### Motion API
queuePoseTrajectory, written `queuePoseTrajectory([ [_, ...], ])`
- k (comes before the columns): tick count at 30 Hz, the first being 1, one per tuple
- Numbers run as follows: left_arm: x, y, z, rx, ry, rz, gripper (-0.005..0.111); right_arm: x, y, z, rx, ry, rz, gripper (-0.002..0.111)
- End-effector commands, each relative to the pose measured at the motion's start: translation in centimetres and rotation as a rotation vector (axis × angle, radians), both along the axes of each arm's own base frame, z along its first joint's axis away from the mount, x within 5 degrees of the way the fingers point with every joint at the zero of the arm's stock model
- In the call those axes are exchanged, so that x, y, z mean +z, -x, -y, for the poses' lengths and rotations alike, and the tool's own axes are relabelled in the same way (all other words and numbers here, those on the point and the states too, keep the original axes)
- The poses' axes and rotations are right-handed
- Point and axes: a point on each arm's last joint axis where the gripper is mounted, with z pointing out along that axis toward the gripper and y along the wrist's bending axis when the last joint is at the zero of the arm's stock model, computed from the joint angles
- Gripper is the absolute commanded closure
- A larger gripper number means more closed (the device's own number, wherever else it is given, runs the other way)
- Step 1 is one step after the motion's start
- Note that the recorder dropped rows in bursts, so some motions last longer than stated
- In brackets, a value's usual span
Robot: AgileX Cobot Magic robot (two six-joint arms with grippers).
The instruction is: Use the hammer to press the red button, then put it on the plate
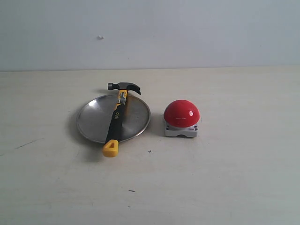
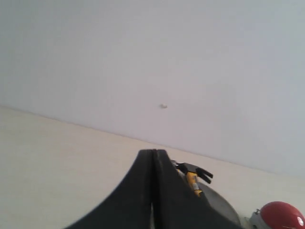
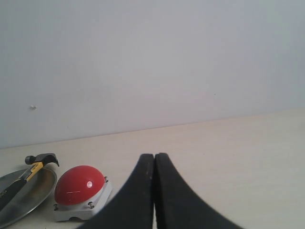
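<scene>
The hammer [image 1: 117, 117] lies across the silver plate [image 1: 93, 121], its dark head past the far rim and its yellow end over the near rim. The red button [image 1: 181, 113] sits on its grey base just right of the plate. Neither arm shows in the exterior view. In the left wrist view my left gripper [image 2: 153, 155] is shut and empty; the hammer [image 2: 193, 174], plate [image 2: 220, 207] and button [image 2: 282, 215] lie beyond it. My right gripper [image 3: 154, 157] is shut and empty too, with the button [image 3: 78, 185], hammer [image 3: 33, 167] and plate [image 3: 28, 195] off to one side.
Everything rests on a pale wooden table [image 1: 225, 183] against a plain white wall [image 1: 187, 33]. A few small dark specks [image 1: 150, 151] mark the tabletop in front of the plate.
</scene>
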Motion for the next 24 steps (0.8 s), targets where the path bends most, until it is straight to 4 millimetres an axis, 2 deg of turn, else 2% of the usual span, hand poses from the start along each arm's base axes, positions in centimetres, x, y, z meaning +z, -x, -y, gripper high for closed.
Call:
queuePoseTrajectory([
  [1, 0.2, 0.5, 0.46, -0.078, -0.059, 0.048, 0.107, -0.06, 0.02, 0.03, -0.005, 0.001, 0.006, 0.108],
  [4, 0.2, 0.53, 0.55, -0.087, -0.101, 0.057, 0.107, -0.06, 0.02, 0.03, -0.005, 0.001, 0.006, 0.108],
  [24, 0.23, 0.58, 0.72, -0.107, -0.102, 0.061, 0.107, -0.06, 0.02, 0.02, -0.004, -0.001, 0.006, 0.108],
])
